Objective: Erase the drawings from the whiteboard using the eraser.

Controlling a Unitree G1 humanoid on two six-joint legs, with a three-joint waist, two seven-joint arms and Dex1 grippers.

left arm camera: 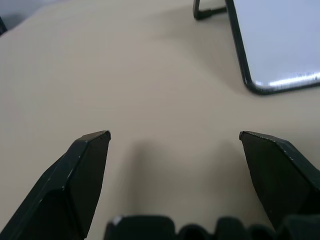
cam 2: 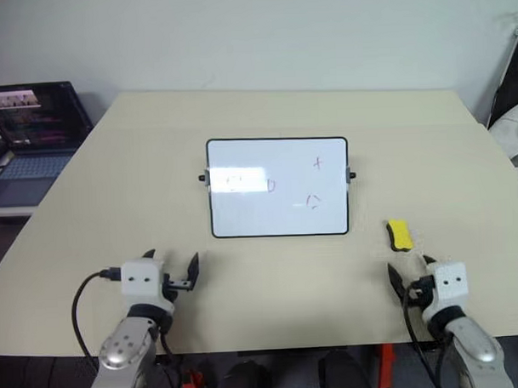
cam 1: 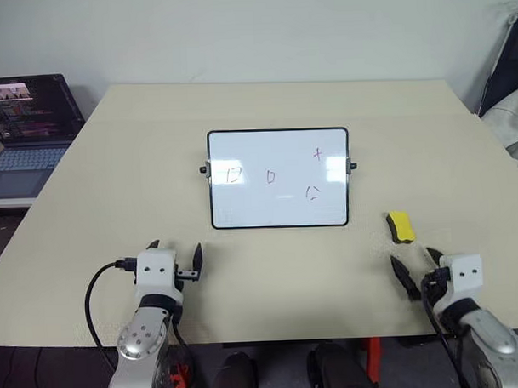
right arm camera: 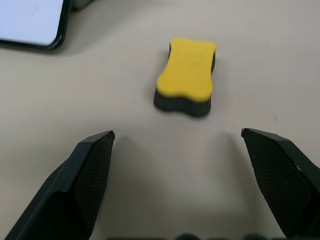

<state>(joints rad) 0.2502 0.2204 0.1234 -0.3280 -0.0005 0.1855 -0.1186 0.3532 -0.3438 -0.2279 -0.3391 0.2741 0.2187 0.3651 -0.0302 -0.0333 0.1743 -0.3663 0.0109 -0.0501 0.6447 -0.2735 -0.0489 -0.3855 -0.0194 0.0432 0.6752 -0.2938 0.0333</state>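
Right wrist view shows the eraser [right arm camera: 186, 75] near the right gripper [right arm camera: 177, 137], fingers wide and empty; a crooked approach may push it along the desk [cam 1: 270, 279]. Left gripper [cam 1: 175, 250] fingers are also wide, empty.

A: What lies ahead of the right gripper [right arm camera: 177, 137]?
B: A small yellow eraser block with a dark underside [right arm camera: 186, 76], flat on the beige table [right arm camera: 280, 65] (fingers spread wide, nothing between them).
A: And the glossy white black-framed board [right arm camera: 31, 22]?
B: Just its corner.

Left end effector [cam 1: 175, 250] and right end effector [cam 1: 416, 265], both spread wide, empty.
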